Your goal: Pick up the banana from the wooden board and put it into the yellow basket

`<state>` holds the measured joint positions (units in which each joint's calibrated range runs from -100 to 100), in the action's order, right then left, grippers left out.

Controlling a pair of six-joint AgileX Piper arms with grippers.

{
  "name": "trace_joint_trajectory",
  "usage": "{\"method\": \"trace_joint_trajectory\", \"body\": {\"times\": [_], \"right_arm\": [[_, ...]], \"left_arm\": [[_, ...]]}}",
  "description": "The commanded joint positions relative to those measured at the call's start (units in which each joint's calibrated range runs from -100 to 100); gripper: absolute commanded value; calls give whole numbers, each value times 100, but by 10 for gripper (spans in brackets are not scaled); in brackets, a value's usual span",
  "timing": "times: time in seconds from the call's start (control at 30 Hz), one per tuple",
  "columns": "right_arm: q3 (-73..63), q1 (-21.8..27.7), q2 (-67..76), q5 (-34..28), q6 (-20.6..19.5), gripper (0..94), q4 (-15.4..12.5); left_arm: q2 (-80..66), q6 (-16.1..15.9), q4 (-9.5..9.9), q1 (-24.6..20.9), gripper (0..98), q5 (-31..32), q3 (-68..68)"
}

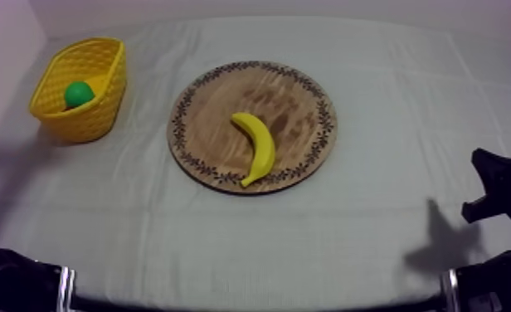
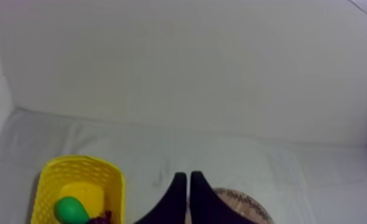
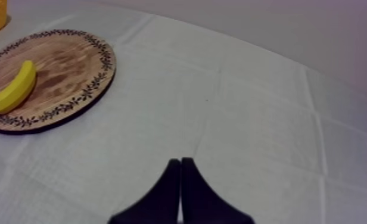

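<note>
The banana lies flat on the wooden board, running from the board's middle toward its near rim, with its near tip on the patterned border. The board sits mid-desk. The yellow basket stands well apart to the far left and already holds a round green fruit.

The left end effector has its fingers pressed together on nothing, pointing between basket and board. The right end effector is likewise pressed together and empty, over bare cloth on the desk, to the right of the board.

The step in hand looks like the approach, so whichever arm goes must first spread its fingers. The left arm seems the better choice, since the basket is on its side. It should come down over the banana's thick middle and close across its narrow width, not along the curve. The lift must clear the basket's wall, and the release should fall beside the green fruit.
</note>
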<state>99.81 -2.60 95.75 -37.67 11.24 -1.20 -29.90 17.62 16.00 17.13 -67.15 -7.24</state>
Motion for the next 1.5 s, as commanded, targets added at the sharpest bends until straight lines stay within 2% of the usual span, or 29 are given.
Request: {"method": "trace_joint_trajectory", "body": {"times": [0.0, 0.23, 0.43, 0.67, 1.0, 1.03, 1.1, 1.23, 1.33, 1.47], "right_arm": [[-3, 0, 0, 1, 1, 3, 1], [-3, 0, 0, 1, 1, 3, 1], [-3, 0, 0, 1, 1, 3, 1], [-3, 0, 0, 1, 1, 3, 1], [-3, 0, 0, 1, 1, 3, 1], [-3, 0, 0, 1, 1, 3, 1], [-3, 0, 0, 1, 1, 3, 1], [-3, 0, 0, 1, 1, 3, 1], [-3, 0, 0, 1, 1, 3, 1], [-3, 0, 0, 1, 1, 3, 1]], "left_arm": [[408, 30, 4, 199, 0, -419, 629], [1371, 215, 14, 679, 0, -1419, 1568], [2182, 423, 27, 992, 0, -1954, 1925], [3006, 731, -4, 1250, 3, -2128, 1918], [4150, 1077, -273, 1497, 17, -2190, 2012], [4246, 1130, -293, 1514, 80, -2220, 2034], [4393, 1281, -339, 1541, 271, -2282, 2042], [4548, 1268, -634, 1576, 583, -2477, 2053], [4632, 1159, -809, 1625, 704, -2702, 2058], [4731, 1096, -966, 1666, 777, -2956, 2059]]}}
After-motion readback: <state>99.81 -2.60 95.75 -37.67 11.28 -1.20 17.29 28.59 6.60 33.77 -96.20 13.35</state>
